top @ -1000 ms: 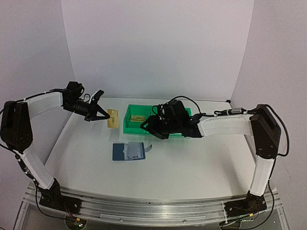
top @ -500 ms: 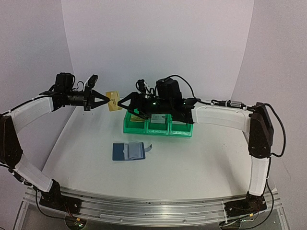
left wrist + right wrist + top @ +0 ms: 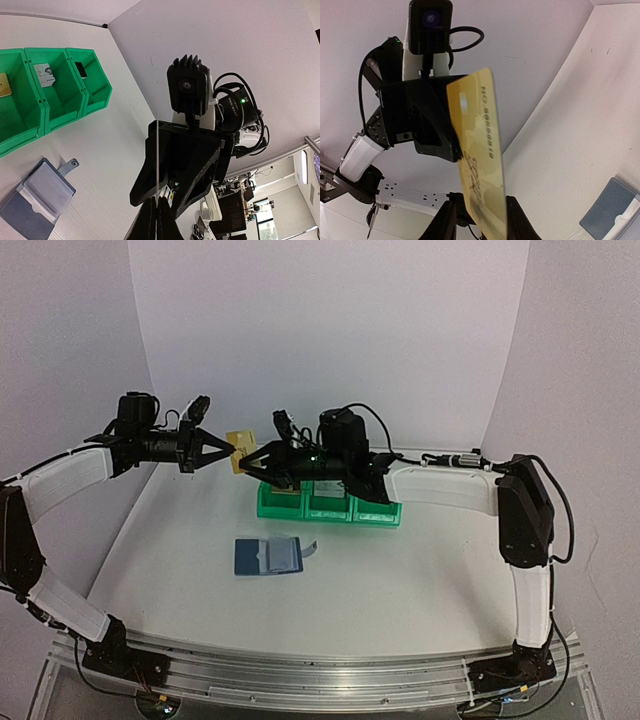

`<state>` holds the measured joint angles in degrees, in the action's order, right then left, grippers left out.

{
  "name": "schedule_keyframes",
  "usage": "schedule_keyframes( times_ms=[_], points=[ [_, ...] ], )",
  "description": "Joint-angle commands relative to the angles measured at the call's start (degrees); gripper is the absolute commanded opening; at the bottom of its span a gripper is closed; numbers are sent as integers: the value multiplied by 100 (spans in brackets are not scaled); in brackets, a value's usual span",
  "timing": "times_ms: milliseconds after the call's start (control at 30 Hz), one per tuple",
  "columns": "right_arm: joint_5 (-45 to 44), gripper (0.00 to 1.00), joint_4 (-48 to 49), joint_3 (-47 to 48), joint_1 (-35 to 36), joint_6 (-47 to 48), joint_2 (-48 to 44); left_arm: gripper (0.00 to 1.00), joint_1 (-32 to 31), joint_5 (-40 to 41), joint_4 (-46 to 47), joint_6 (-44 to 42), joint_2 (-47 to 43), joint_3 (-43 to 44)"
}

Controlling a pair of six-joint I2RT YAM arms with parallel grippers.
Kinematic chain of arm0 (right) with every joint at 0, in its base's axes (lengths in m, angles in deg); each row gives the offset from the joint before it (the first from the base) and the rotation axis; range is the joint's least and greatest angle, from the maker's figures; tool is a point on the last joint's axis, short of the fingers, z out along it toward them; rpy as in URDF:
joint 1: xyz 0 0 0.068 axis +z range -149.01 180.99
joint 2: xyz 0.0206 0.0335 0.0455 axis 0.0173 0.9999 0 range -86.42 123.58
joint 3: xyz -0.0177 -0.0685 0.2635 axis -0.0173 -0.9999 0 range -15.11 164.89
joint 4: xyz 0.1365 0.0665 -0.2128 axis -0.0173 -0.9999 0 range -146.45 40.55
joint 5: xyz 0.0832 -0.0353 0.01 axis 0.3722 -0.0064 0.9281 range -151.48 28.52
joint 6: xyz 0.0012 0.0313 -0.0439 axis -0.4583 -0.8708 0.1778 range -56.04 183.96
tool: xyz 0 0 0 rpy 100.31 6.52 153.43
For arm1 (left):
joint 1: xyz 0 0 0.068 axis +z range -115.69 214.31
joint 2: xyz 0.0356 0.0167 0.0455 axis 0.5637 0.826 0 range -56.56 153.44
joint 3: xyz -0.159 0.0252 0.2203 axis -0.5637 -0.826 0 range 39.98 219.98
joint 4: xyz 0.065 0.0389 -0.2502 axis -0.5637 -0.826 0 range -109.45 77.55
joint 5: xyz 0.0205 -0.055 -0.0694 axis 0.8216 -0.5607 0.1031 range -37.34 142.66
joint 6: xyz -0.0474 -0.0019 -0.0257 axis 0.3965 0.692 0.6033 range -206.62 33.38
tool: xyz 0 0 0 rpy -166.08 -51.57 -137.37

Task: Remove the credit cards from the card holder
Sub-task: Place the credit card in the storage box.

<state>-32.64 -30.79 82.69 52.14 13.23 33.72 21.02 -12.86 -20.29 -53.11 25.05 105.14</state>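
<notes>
Left gripper (image 3: 226,449) is clamped on the gold card (image 3: 477,165) in mid-air, far side, left of centre. Right gripper (image 3: 479,220) flanks its edges; whether it grips is unclear. Left should release only once right holds firmly.

**Your two arms: white shells, black joints**

Your left arm (image 3: 62,472) and right arm (image 3: 445,485) wear smooth white shells between bulky black joints. The left gripper (image 3: 228,450) and right gripper (image 3: 250,460) are matte black, with wedge-shaped fingers (image 3: 147,170). A boxy black camera (image 3: 187,87) with a finned top sits on a white bracket (image 3: 207,117). Black cables (image 3: 372,425) loop near the wrists, and a green light (image 3: 242,100) glows there. Black bases (image 3: 105,650) sit on a silver rail (image 3: 300,675).
</notes>
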Motion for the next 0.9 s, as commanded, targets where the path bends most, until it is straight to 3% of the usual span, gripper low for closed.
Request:
schedule_keyframes(
  times_ms=[0, 67, 167, 300, 333, 367, 433, 500, 600, 700, 867],
  points=[
    [217, 28, 662, -45, -4, -230, 0, 0, -72, -152, 115, -58, -144, -43],
    [249, 21, 713, -53, -2, -264, 13, 0, -88, -152, 100, -59, -145, -62],
    [260, 1, 751, -56, -1, -293, 14, 0, -107, -140, 112, -61, -138, -52],
    [263, 0, 746, -152, -20, -421, -45, 1, -116, -134, -98, -659, -136, 49],
    [275, 0, 745, -222, -41, -486, -81, 8, -119, -74, -331, -1247, -157, 95],
    [285, 0, 735, -293, -62, -586, -115, 22, -120, 66, -673, -1891, -196, 165],
    [272, 0, 691, -524, -114, -779, -237, 42, -116, 643, -1204, -3786, -369, 237],
    [221, 0, 540, -705, -136, -868, -364, 51, -114, 1071, -1531, -5582, -650, 138],
    [232, 0, 179, -732, -139, -806, -447, 70, -114, 1195, -1855, -8953, -1243, -308],
    [301, 0, -47, -635, -139, -838, -457, 73, -147, 1166, -1034, -10918, -2091, -1316],
    [508, 0, -335, -390, -133, -989, -318, 74, -404, 1433, 2081, -13507, -2866, -3423]
  ],
)
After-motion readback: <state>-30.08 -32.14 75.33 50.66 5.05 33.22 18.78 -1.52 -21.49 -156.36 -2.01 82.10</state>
